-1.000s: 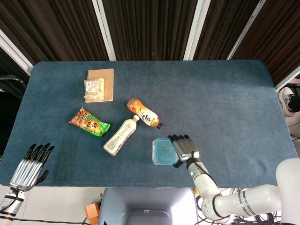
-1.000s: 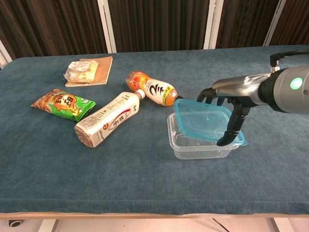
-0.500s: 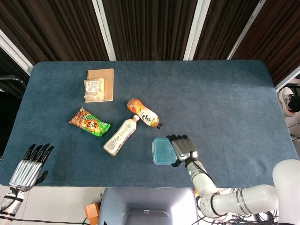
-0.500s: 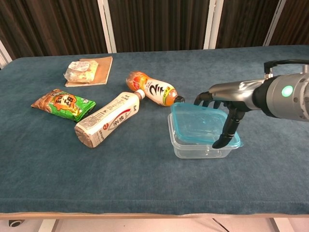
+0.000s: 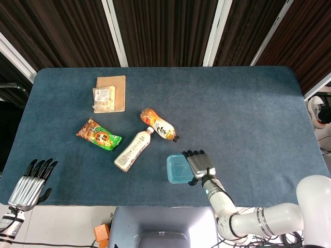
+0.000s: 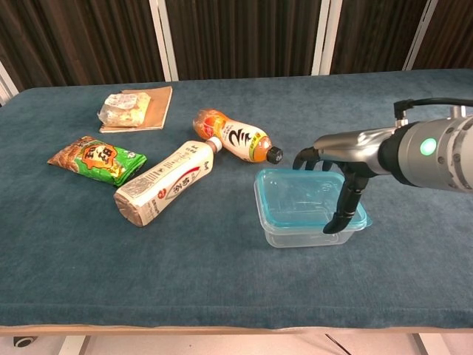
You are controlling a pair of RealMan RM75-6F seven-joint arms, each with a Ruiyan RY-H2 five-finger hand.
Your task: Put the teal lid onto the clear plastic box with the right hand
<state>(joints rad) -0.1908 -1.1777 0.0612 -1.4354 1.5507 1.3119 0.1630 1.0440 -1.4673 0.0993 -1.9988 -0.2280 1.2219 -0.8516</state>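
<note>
Teal lid [image 6: 307, 198] now lies flat over the clear plastic box [image 6: 295, 232] near the front of the blue surface [image 6: 222, 281], yet the right robot hand [image 6: 334, 185] grips its right edge, so releasing it remains.

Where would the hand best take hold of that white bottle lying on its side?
Probably around the middle of the white bottle, coming down from above. It lies flat on the table, slanted, its cap end close to the orange bottle, so that end is crowded. The long sides of the body are free, which leaves fingers room to close across its width.
</note>
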